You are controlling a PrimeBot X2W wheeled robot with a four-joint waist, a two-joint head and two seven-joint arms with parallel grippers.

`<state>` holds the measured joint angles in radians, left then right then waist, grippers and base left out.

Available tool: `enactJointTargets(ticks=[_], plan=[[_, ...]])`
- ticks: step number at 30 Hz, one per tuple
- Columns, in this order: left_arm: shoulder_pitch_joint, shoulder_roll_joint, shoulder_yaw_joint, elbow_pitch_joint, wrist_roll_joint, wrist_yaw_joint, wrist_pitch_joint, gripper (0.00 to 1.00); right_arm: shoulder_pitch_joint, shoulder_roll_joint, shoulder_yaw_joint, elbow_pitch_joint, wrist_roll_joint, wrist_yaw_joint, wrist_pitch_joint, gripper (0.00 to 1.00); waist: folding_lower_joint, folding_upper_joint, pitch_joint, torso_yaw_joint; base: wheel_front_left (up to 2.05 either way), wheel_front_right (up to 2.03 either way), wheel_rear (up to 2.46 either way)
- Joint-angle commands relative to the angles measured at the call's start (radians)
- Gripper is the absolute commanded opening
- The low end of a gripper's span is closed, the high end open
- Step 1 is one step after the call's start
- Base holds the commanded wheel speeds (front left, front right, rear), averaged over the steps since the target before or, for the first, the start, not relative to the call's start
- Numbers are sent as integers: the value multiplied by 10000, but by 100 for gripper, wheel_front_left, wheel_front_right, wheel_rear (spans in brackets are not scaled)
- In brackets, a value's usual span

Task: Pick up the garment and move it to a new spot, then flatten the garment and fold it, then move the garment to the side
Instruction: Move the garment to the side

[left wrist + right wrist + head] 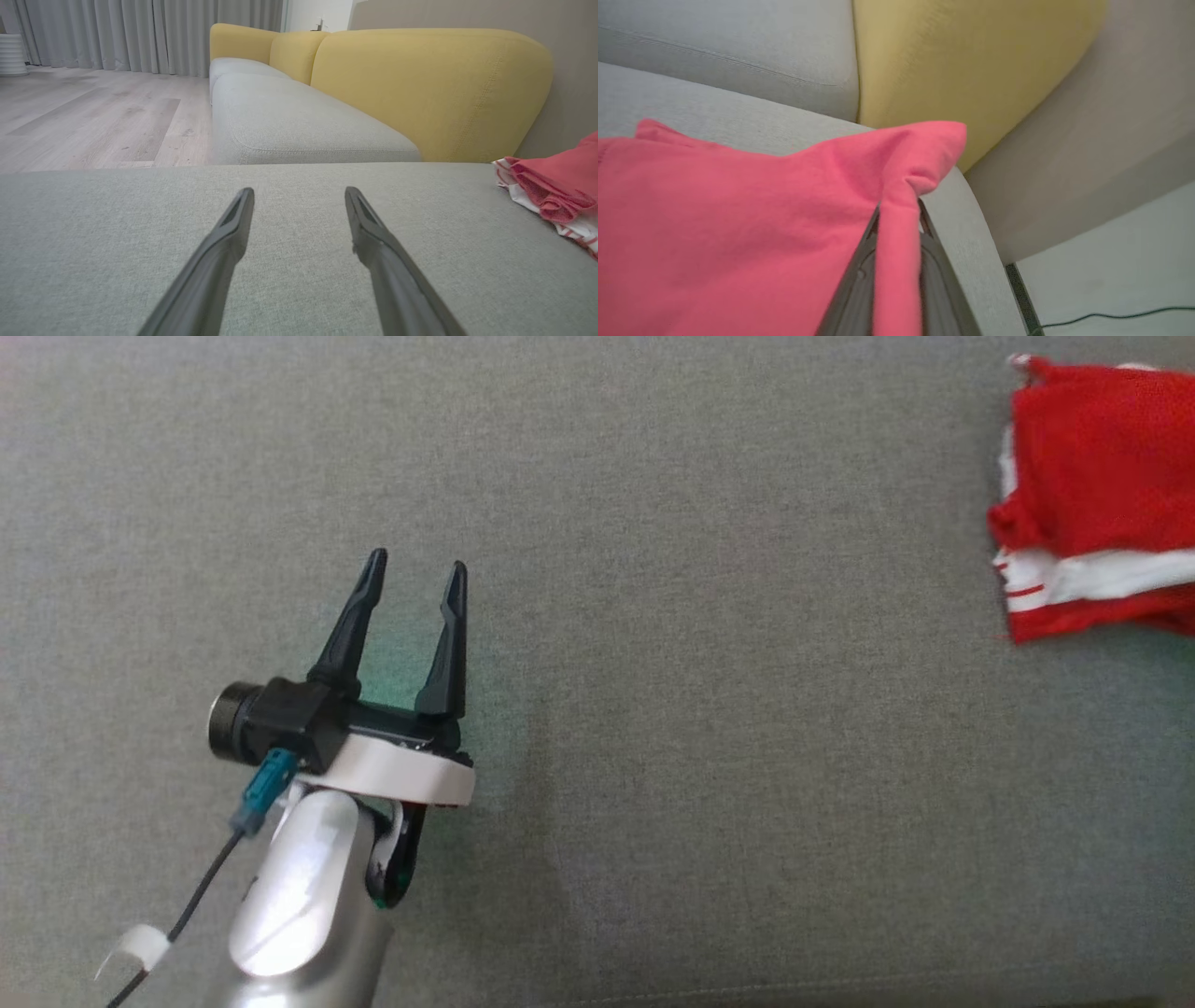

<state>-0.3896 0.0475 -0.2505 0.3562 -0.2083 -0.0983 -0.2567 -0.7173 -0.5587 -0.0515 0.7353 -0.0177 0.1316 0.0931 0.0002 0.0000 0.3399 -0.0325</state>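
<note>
The garment (1097, 495) is red with white stripes and lies folded at the far right of the grey cushion (709, 709). It also shows at the right edge of the left wrist view, garment (560, 191). My left gripper (415, 574) hovers open over bare cushion at the lower left, well away from the cloth; its fingers (233, 233) stand apart with nothing between them. In the right wrist view my right gripper (899, 207) is shut on a fold of the garment (738, 224), near the cushion's rounded edge.
A yellow sofa backrest (420, 84) and another grey seat cushion (289, 121) lie beyond the working cushion. Wooden floor (93, 116) and grey curtains sit to the left. A pale floor with a cable (1111, 315) lies below the cushion's edge.
</note>
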Motion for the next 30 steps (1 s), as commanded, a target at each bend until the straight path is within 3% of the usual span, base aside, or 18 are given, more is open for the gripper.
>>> enactJointTargets(ticks=[1,11,12,13,14,22,30], plan=[[-288,184,447,-262,110,-45,-51,100,-346,-297,-312,-183,-68,-9,25,0,-2,0,96,-2,0,0,0],[-143,213,682,-245,209,-132,-51,100,-401,192,-1552,103,-412,-9,-269,2,-2,0,94,-60,0,0,0],[-128,208,713,-246,220,-134,-51,100,-389,273,-1566,79,-466,-9,-334,24,-2,0,51,-70,0,0,0],[-109,202,736,-234,229,-138,-51,100,-378,397,-1578,76,-455,-9,-365,75,-2,0,-11,-79,0,0,0],[-87,196,755,-229,242,-142,-51,100,-376,507,-1597,74,-421,-9,-371,100,-2,0,-77,-88,0,0,0],[156,129,926,-296,222,-166,-51,100,-306,1436,-1154,-826,-269,-9,-933,100,-2,0,-962,-75,0,0,0],[623,59,1052,-507,65,-74,-51,100,852,3492,-274,-3175,1082,-9,-2241,100,-2,0,-1982,164,0,0,0]])
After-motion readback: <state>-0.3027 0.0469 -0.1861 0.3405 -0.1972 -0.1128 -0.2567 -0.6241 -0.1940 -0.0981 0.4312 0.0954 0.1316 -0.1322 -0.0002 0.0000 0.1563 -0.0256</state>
